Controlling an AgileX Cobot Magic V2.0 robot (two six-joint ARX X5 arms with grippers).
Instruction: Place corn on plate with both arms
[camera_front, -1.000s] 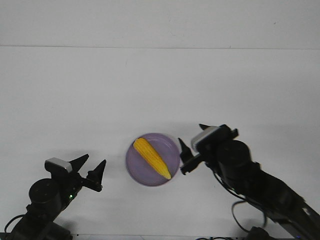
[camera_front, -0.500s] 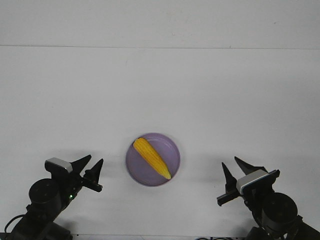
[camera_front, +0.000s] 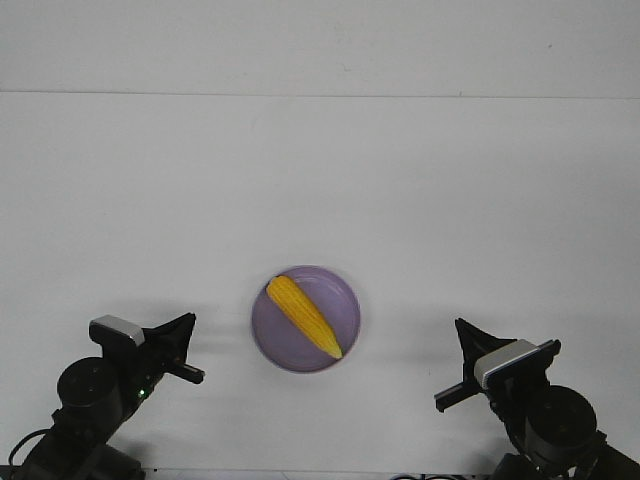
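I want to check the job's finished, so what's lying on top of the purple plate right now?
A single corn cob lies diagonally across the plate, resting inside its rim. Nothing else shows on it, though the plate surface directly beneath the cob is covered. Both pincers sit apart from it.

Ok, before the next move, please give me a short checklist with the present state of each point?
1. The corn lies inside the plate: ok.
2. Corn rests diagonally, thick end toward the far left, tip near the rim: ok.
3. The left hand is apart from the plate and holds nothing: ok.
4. The right hand is apart from the plate and holds nothing: ok.
5. Both hands' jaws appear closed: ok.
6. Whether the tip overhangs the rim: cannot tell.
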